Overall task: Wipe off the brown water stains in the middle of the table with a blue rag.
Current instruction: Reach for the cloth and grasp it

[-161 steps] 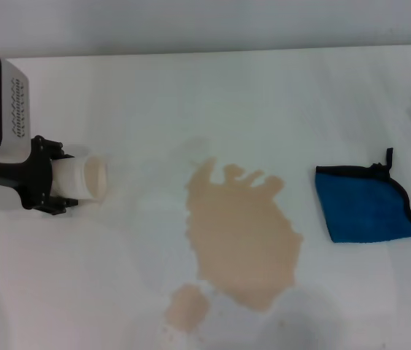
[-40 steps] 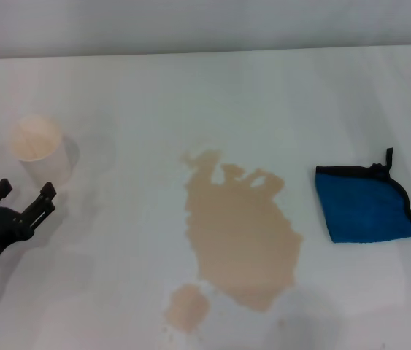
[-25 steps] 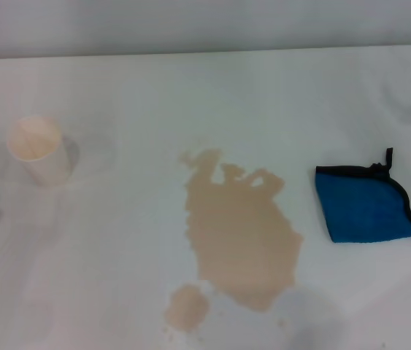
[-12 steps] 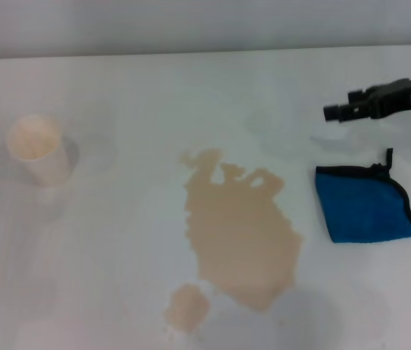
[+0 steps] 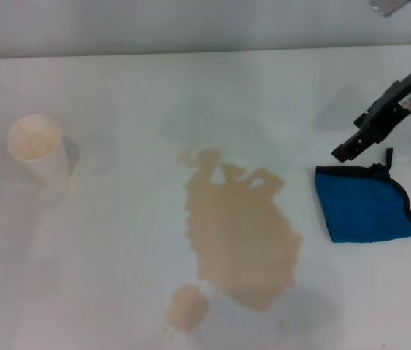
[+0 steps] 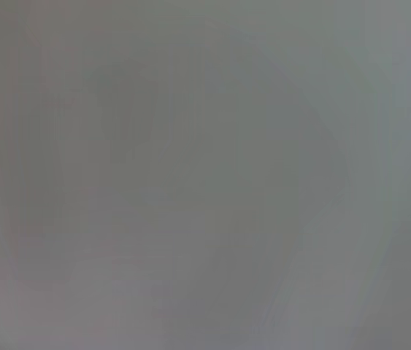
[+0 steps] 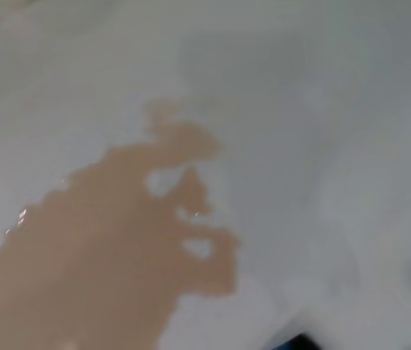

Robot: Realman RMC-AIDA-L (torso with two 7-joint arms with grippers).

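Note:
The brown water stains lie in the middle of the white table point(image 5: 132, 87): a large jagged tan puddle point(image 5: 238, 233) and a small blot point(image 5: 187, 308) at its near left. The puddle also shows in the lower left of the right wrist view point(image 7: 95, 262). The blue rag point(image 5: 366, 204), black-edged with a small loop, lies flat to the right of the puddle. My right gripper point(image 5: 345, 151) reaches in from the upper right, its dark tip just beyond the rag's far left corner and apart from it. My left gripper is out of the head view, and the left wrist view shows only plain grey.
A cream paper cup point(image 5: 37, 149) stands upright at the far left of the table. The table's back edge point(image 5: 190, 52) runs along the top of the head view.
My left gripper let go of the cup, leaving it upright, and drew out of view. My right arm came in from the right and tilted down toward the rag's far corner.

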